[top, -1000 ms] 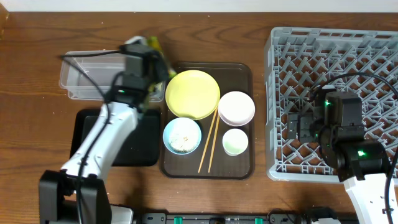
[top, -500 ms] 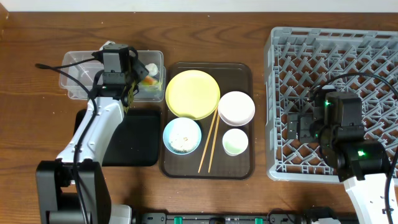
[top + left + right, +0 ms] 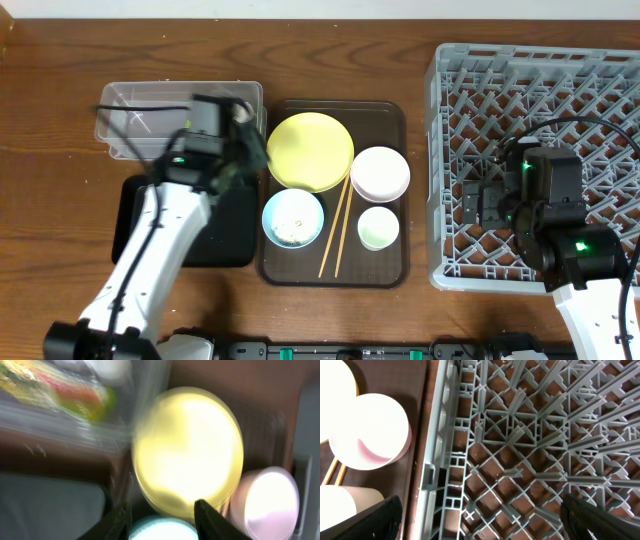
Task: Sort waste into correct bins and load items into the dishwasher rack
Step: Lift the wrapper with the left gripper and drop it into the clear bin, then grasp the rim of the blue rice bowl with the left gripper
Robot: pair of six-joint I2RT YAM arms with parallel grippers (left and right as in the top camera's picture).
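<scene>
My left gripper (image 3: 243, 150) (image 3: 162, 521) is open and empty, between the clear tub (image 3: 150, 122) and the yellow plate (image 3: 310, 150) (image 3: 187, 450). The left wrist view is blurred. It shows the green-and-orange wrapper (image 3: 60, 390) and a white scrap (image 3: 107, 367) in the tub. The light blue bowl (image 3: 293, 218) (image 3: 162, 531) holds rice grains. The pinkish-white bowl (image 3: 380, 172) (image 3: 367, 430), green cup (image 3: 378, 228) and chopsticks (image 3: 335, 225) lie on the brown tray (image 3: 390, 112). My right gripper (image 3: 480, 205) (image 3: 485, 525) is open and empty over the grey rack (image 3: 540, 90) (image 3: 520, 435).
The shallow black tray (image 3: 215, 235) lies in front of the clear tub, partly under my left arm. The rack's left wall (image 3: 437, 460) stands close to the brown tray's right edge. Wooden tabletop (image 3: 60, 200) surrounds everything.
My left gripper moved from over the clear tub back toward me, leaving the wrapper in the tub. The right arm has not moved.
</scene>
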